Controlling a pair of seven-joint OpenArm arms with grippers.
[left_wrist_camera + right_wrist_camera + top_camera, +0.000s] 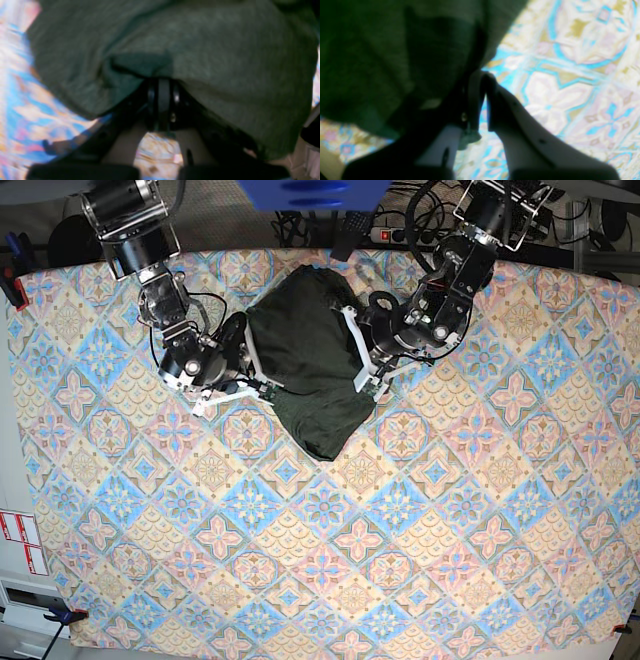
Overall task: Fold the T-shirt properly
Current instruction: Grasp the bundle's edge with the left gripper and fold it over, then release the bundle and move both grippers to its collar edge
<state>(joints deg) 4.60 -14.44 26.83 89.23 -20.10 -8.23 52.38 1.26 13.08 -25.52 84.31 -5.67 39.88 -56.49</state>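
Note:
The T-shirt (305, 350), dark olive green, lies bunched in a rough heap at the back middle of the table, with a lobe reaching toward the front. My left gripper (366, 383) sits at the heap's right edge. In the left wrist view its fingers (162, 81) are shut on a fold of the T-shirt (200, 50), which fills most of that frame. My right gripper (268, 392) is at the heap's left edge. In the right wrist view its tips (482, 75) are pinched together on the hem of the T-shirt (382, 62).
A patterned blue, pink and yellow cloth (330, 560) covers the whole table. Cables and a power strip (400, 235) run along the back edge. A blue object (310, 192) hangs above the back middle. Both arm bases stand at the back corners.

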